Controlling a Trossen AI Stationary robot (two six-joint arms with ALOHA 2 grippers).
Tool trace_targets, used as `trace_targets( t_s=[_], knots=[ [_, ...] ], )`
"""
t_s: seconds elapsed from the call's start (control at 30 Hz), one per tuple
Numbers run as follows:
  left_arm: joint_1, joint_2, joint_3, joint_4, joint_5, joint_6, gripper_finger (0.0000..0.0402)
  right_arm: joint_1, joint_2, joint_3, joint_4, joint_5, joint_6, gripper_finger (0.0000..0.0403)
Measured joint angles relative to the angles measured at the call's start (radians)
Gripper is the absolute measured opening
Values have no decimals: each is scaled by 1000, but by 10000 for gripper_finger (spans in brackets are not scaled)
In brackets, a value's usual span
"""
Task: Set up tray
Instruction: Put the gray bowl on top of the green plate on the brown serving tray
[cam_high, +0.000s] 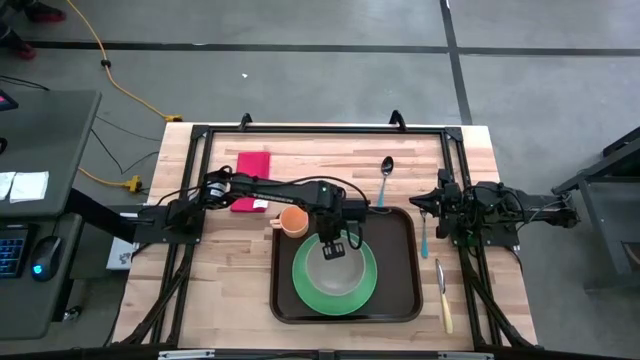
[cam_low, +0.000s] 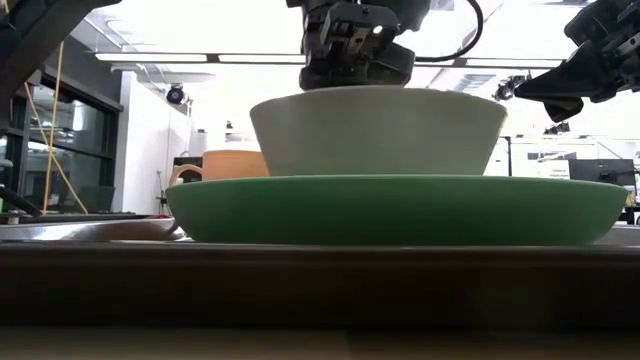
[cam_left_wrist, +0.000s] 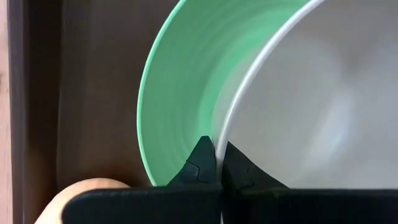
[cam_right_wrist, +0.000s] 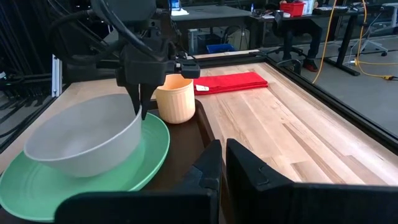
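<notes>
High view: the tray (cam_high: 400, 300) lies flat on the wooden desk (cam_high: 220, 270), near the front edge and between the two arms; a green plate (cam_high: 305, 285) rests inside it, and a pale grey bowl (cam_high: 335, 268) sits on the plate; an orange cup (cam_high: 293, 222) stands at the tray's rear left corner. The left end effector (cam_high: 337, 245) reaches over the tray from the left and is pinched on the rim of the bowl on the side towards the cup; the left wrist view shows its two dark fingers pressed against the thin rim, one inside, one outside. The right end effector (cam_high: 425, 205) hangs just off the tray's rear right corner, its fingers pressed together and holding nothing. Outside the tray: a red cloth (cam_high: 252, 165) lies at the rear left of the desk; a spoon (cam_high: 385, 178) lies behind the tray; a light blue utensil (cam_high: 424, 240) lies beside the tray's right rim, kind not discernible; a yellow-handled knife (cam_high: 443, 295) lies further forward on the same side.
</notes>
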Motion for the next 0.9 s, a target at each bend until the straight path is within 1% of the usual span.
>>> trace_targets(
  t_s=[0.37,0.9],
  knots=[
    [-6,0,0,3,24,-15,17,0,0,0,0,0,0,0],
    [-6,0,0,18,6,-26,17,0,0,0,0,0,-2,0]
  ],
)
